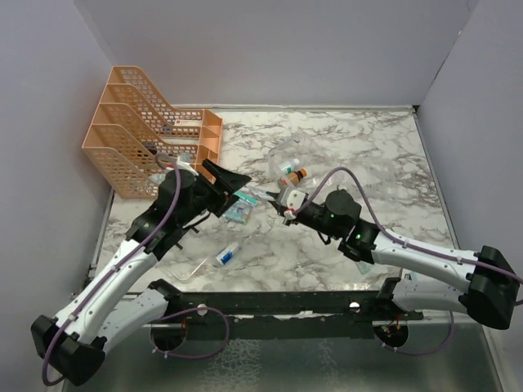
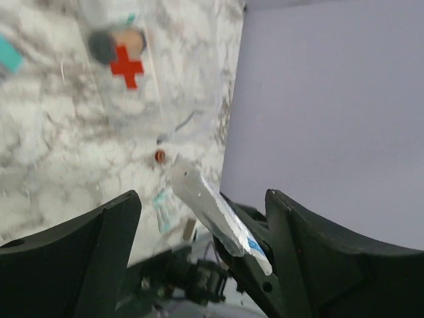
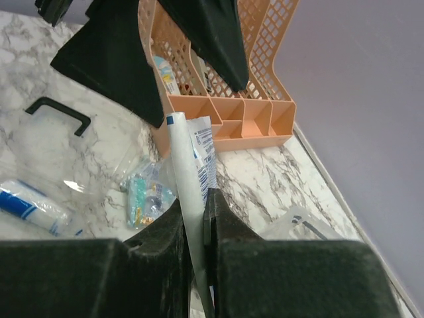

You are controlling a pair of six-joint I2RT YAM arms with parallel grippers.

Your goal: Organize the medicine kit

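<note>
Marbled surface (image 1: 368, 147), handover step, I judge. Your right pincer (image 3: 197, 205) clamps the white packet (image 3: 189, 152), and your left pincer (image 2: 202, 199) gapes open around its end. Next, carry it to the medicine kit (image 1: 286, 155) — mid-surface, toward the far edge.

Clear medicine kit, opened up and lying in two pieces on the marble.

The see-through box (image 1: 299, 163) sits just beyond the right gripper (image 1: 283, 209), small bottles showing through its walls and a red cross (image 2: 126, 66) on the plastic. Its clear lid (image 3: 46, 142) lies flat with the black U-shaped handle (image 3: 57, 112) up, on the near side of the left gripper (image 1: 241, 194).
</note>
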